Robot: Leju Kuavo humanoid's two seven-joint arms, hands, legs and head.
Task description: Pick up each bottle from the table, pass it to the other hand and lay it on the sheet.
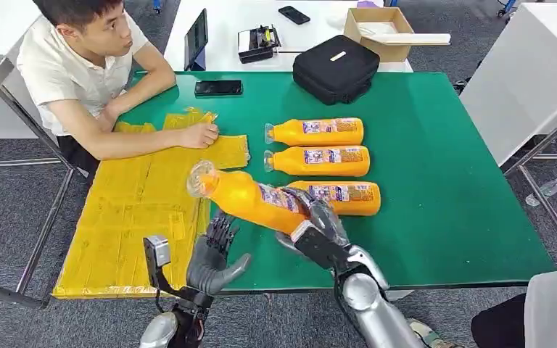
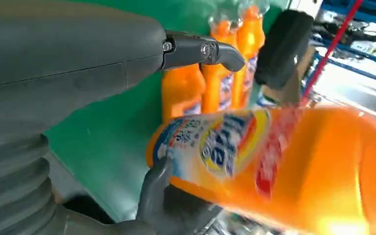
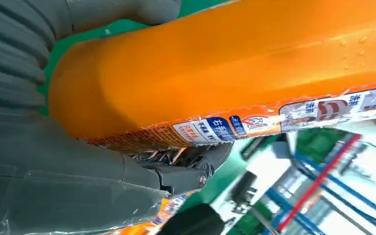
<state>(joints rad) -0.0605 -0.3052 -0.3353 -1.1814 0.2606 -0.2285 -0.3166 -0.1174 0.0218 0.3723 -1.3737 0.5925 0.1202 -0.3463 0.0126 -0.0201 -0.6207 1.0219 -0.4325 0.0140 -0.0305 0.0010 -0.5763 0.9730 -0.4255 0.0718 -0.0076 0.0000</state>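
Head view puts the job near its start, by my reading: the yellow sheet (image 1: 134, 210) on the left half of the green table (image 1: 450, 196) carries no bottle, only the forearm and hand of a seated person (image 1: 80, 69) resting on its far edge. Just right of the sheet's near part, the left hand (image 1: 214, 257) is raised with its fingers (image 1: 223, 228) spread and holding nothing, palm turned toward the lifted bottle (image 1: 250, 199). That bottle hangs tilted above the table near the sheet's right edge, cap end up and to the left, its base end wrapped by the right hand (image 1: 319, 228), whose fingers are curled round it; the left wrist view shows the same bottle close in front of the open left hand but not yet touching it. So the pickup looks done for this one, while the handover and the laying down are still to come. Further right, three bottles (image 1: 318, 161) lie on their sides in a row, caps pointing left, waiting their turn.

On the far side of the table sit a dark phone (image 1: 218, 88) and a black bag (image 1: 336, 68). Beyond it a white table holds a tablet, a small device and an open cardboard box (image 1: 378, 32). Grey carpet covers the floor, and another white table stands at the right
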